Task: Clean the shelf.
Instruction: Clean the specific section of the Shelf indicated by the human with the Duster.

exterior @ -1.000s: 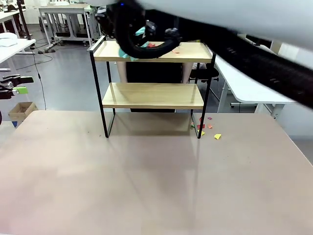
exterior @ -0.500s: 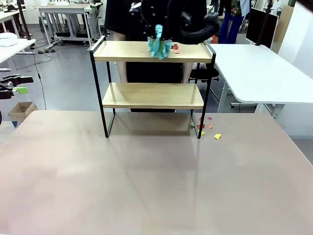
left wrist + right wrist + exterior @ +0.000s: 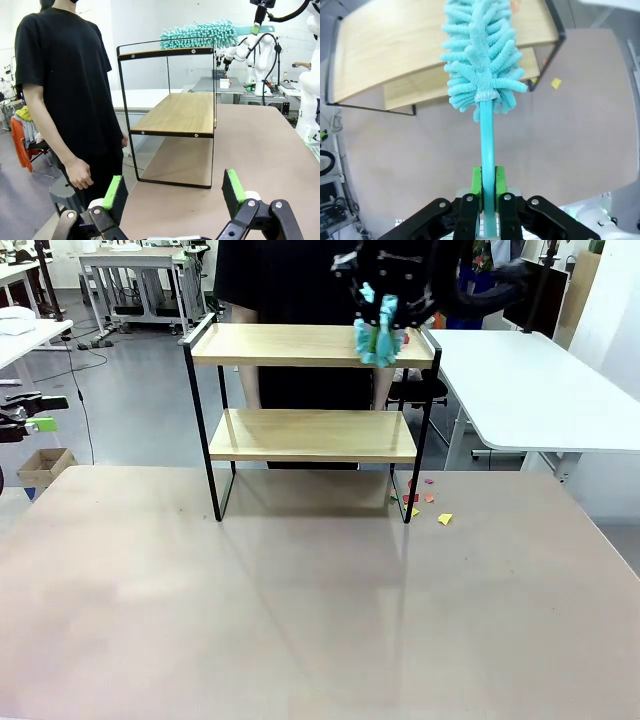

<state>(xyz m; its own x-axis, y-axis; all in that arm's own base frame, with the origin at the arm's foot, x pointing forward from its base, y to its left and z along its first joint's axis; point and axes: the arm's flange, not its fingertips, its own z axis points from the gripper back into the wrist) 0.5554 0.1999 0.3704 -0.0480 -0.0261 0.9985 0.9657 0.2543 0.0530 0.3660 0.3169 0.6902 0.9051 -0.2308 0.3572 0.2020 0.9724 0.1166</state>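
Grey floor [image 3: 130, 400] left of the right end effector [image 3: 384, 302]; white side table [image 3: 520, 400] right of it; benches [image 3: 135, 275] farther left.

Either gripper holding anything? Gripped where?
Right gripper grips the duster by the middle of its handle. Left gripper is open, holding nothing.
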